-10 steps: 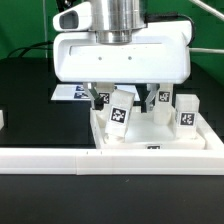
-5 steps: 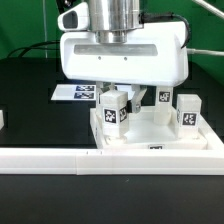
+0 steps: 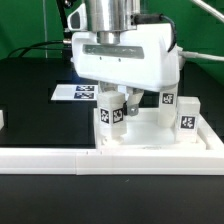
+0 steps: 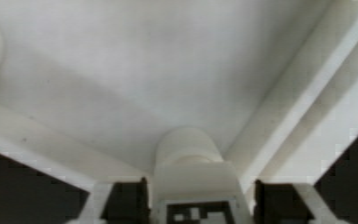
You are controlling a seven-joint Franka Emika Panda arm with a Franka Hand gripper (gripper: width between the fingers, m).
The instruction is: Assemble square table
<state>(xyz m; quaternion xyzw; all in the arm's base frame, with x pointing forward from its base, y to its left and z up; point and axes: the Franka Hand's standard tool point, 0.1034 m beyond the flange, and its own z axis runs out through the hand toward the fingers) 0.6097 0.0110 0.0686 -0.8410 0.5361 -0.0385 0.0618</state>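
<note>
Gripping a white leg (image 3: 111,112) upright between its fingers, the hand (image 3: 112,108) hangs over the tabletop (image 3: 150,133) on the black bench (image 3: 30,110) — leg's long axis vertical, directly above the near corner on the exterior view's left — three other legs (image 3: 187,116) standing alongside.

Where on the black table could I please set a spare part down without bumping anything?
Free: the black table between the marker board and the long white rail, and the strip in front of that rail. Crowded: the square tabletop, with legs and the gripper.
</note>
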